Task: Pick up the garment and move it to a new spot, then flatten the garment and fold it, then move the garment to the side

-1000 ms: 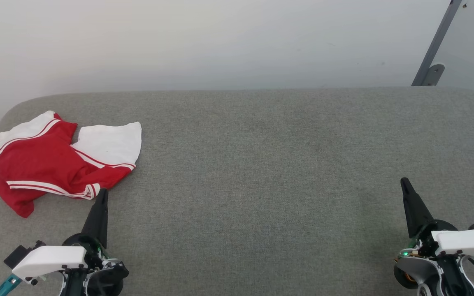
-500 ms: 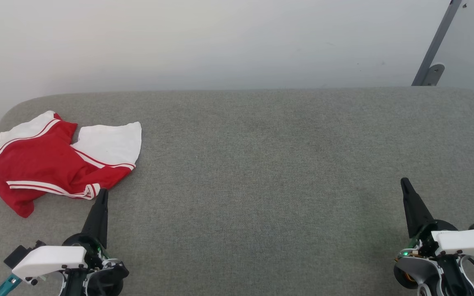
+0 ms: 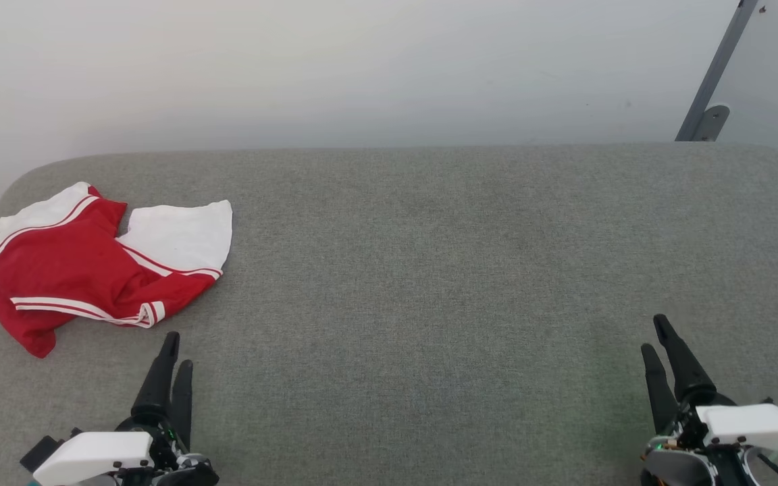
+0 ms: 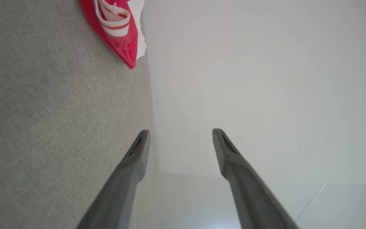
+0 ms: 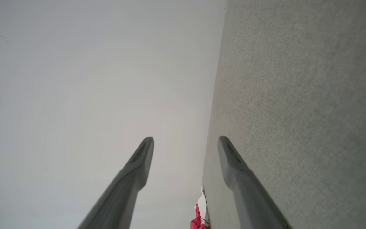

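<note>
The garment [image 3: 71, 266], a red T-shirt with white sleeves and striped trim, lies crumpled at the far left of the grey padded surface [image 3: 429, 256]. My left gripper [image 3: 180, 348] sits just below and to the right of its lower hem, apart from it, fingers parted and empty. In the left wrist view the left gripper [image 4: 179, 130] is open, with a corner of the garment [image 4: 119, 38] well ahead of it. At the lower right, far from the cloth, my right gripper [image 3: 652, 332] also stands open and empty. The right wrist view shows the right gripper [image 5: 185, 138] and a sliver of garment [image 5: 199, 219] in the distance.
A plain white wall [image 3: 362, 67] rises behind the padded surface. A grey metal post with a bracket [image 3: 710, 101] stands at the back right. The surface has rounded corners at the far left and right.
Both grippers have drawn back toward the bottom edge of the head view, and each has gone from shut to open. The garment has not moved.
</note>
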### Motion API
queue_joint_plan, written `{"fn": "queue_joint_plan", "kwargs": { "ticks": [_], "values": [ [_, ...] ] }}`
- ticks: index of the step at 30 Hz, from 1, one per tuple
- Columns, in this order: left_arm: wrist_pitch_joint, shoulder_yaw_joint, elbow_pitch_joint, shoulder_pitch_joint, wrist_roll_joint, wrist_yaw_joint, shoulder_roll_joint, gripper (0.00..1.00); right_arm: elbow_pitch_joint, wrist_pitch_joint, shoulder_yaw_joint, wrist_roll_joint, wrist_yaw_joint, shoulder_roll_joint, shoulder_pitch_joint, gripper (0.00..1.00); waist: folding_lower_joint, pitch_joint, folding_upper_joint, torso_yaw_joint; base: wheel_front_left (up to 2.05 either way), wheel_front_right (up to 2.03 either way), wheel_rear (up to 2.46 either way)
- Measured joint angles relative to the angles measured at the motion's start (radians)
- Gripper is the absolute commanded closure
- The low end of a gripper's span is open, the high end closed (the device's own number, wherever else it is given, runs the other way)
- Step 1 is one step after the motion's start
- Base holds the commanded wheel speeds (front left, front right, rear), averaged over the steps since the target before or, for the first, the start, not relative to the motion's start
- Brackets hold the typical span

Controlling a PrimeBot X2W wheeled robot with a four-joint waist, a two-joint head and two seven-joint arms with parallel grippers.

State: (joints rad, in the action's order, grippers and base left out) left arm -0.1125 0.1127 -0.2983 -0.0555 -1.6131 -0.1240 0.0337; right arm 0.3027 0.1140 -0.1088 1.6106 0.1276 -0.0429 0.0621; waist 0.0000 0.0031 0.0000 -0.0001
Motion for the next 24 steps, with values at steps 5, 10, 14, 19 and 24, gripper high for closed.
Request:
{"fn": "queue_joint_plan", "kwargs": {
  "ticks": [5, 10, 14, 19, 24],
  "values": [
    [0.024, -0.001, 0.003, -0.005, 0.023, 0.0, 0.011, 0.0, 0.011, -0.009, 0.005, -0.014, 0.0, -0.002, 0.029, 0.0, 0.0, 0.0, 0.0, 0.0, 0.0, 0.0, 0.0],
    [0.053, -0.012, 0.005, -0.024, 0.097, 0.0, 0.04, 0.0, 0.02, -0.034, 0.024, -0.056, 0.0, -0.022, 0.056, 0.0, 0.0, 0.002, 0.0, 0.0, 0.0, 0.0, 0.0],
    [0.073, -0.021, 0.005, -0.029, 0.173, 0.003, 0.053, 0.0, 0.027, -0.06, 0.051, -0.104, 0.0, -0.04, 0.077, 0.0, 0.0, 0.004, 0.0, 0.001, 0.0, 0.0, 0.0],
    [0.095, -0.021, 0.019, -0.048, 0.279, 0.01, 0.065, 0.0, 0.036, -0.091, 0.095, -0.189, 0.0, -0.075, 0.106, 0.0, 0.0, 0.006, 0.0, 0.001, 0.0, 0.0, 0.0],
    [0.114, -0.017, 0.034, -0.049, 0.399, 0.011, 0.074, 0.0, 0.053, -0.115, 0.128, -0.288, 0.0, -0.101, 0.135, 0.0, 0.0, 0.008, 0.0, 0.001, 0.0, 0.0, 0.0]
  ]
}}
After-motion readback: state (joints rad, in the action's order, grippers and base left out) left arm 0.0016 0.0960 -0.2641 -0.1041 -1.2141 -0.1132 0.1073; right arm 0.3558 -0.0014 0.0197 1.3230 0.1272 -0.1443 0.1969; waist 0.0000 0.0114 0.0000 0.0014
